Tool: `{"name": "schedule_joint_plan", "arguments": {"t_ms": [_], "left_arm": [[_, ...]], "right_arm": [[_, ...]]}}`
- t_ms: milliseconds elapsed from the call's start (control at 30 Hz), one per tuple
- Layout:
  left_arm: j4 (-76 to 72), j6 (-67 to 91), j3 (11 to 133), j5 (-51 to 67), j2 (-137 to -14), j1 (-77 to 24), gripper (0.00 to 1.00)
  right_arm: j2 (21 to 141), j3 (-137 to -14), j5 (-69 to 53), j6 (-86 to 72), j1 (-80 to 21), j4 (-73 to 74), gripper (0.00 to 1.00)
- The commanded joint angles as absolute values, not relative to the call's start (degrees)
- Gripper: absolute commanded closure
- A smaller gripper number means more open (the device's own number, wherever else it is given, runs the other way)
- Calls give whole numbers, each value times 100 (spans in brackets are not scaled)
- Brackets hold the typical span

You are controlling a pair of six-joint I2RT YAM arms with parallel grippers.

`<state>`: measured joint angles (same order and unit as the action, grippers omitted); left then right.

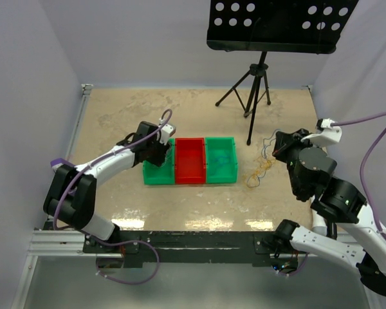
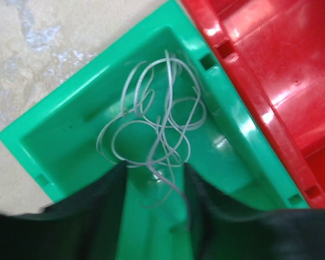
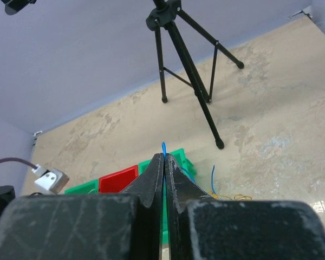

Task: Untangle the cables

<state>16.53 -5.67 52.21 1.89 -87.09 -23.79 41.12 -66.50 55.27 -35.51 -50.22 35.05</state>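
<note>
A whitish cable [image 2: 157,124] lies in loose loops inside the left green bin [image 2: 70,141]. My left gripper [image 2: 154,187] hovers over that bin with its jaws apart, and one stray strand trails between the fingers [image 2: 97,206] without being pinched. To the right of the bins, my right gripper [image 3: 164,161] is raised above the table, shut on a thin blue cable [image 3: 163,147] whose tip pokes out above the jaws. An orange-yellow cable [image 1: 257,174] hangs tangled below the right gripper [image 1: 278,145], with more of the blue cable hanging down toward it.
A red bin [image 1: 190,161] and a second green bin [image 1: 220,159] stand in a row right of the left green bin [image 1: 158,172]. A black tripod [image 1: 254,84] with a perforated plate stands at the back right. Walls enclose the table on three sides.
</note>
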Motion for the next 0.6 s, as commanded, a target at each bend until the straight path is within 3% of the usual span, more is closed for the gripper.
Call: {"name": "schedule_joint_plan", "arguments": {"t_ms": [0,133,167,367,567], "left_arm": [[1608,-677,5379,360,-8465,-2487,34],[1941,-940,5414,457,-7771,-2487,3],[2082,-1010,5458,527,-7604,-2487,0],[2767,-1309,5730,1142,-6654,-2487,0],[2901,-1906,5968,2046,-5697,-2479,0]], "right_arm": [[4192,-6724,5037,-3498,-5019,3278,100],[4227,-6803,4607,-3384,-5019,3217,100],[4228,-6811,4440,-3332,-5019,3147,100],[4420,-6864,3492,-3042,-5019,2822,100],[4808,-7066,1163,-2733,-5036,2067,100]]}}
